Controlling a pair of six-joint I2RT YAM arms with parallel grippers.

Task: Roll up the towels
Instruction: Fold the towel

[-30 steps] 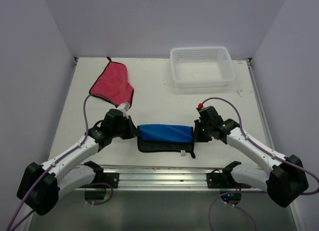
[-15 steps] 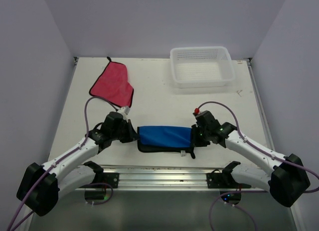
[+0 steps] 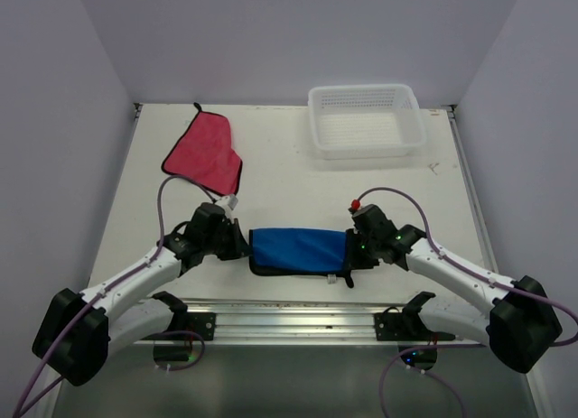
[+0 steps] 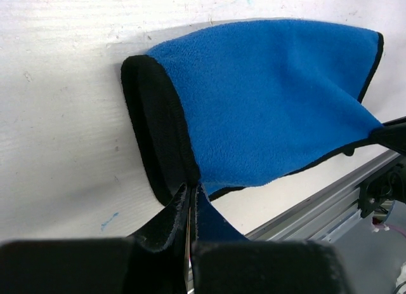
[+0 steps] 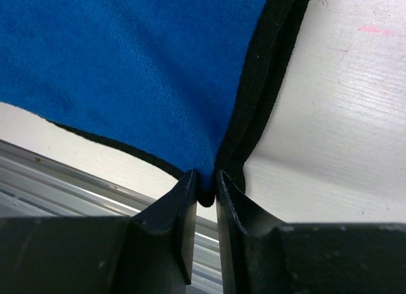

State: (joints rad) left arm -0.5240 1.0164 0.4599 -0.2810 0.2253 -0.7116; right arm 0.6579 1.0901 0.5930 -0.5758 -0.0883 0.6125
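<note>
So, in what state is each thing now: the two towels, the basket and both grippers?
blue towel: folded over into a long band, not yet a tight roll, gripped at both ends
pink-red towel: lying flat, unrolled, untouched
basket: upright, looks empty
left gripper: shut on the blue towel's dark edge
right gripper: jaws narrow, pinching the blue towel's dark edge
</note>
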